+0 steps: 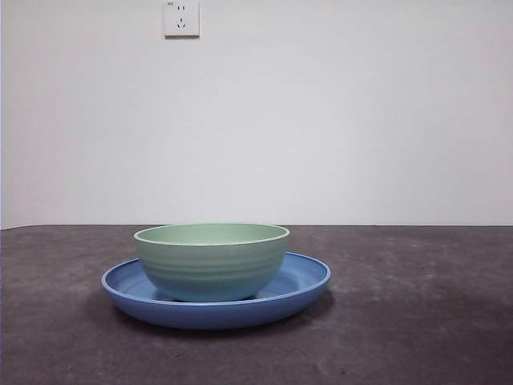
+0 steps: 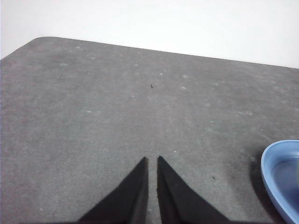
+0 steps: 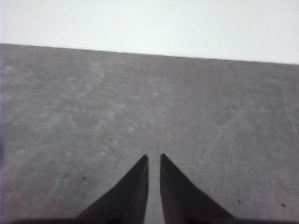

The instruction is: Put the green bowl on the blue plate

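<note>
The green bowl (image 1: 211, 261) stands upright inside the blue plate (image 1: 309, 281) near the middle of the table in the front view. Neither gripper shows in the front view. My left gripper (image 2: 152, 161) is shut and empty above bare table, with an edge of the blue plate (image 2: 280, 179) off to its side. My right gripper (image 3: 153, 158) is shut and empty over bare table; the bowl and plate are out of its view.
The dark grey table (image 1: 417, 321) stretches around the plate. A white wall with a socket (image 1: 181, 18) stands behind the table's far edge.
</note>
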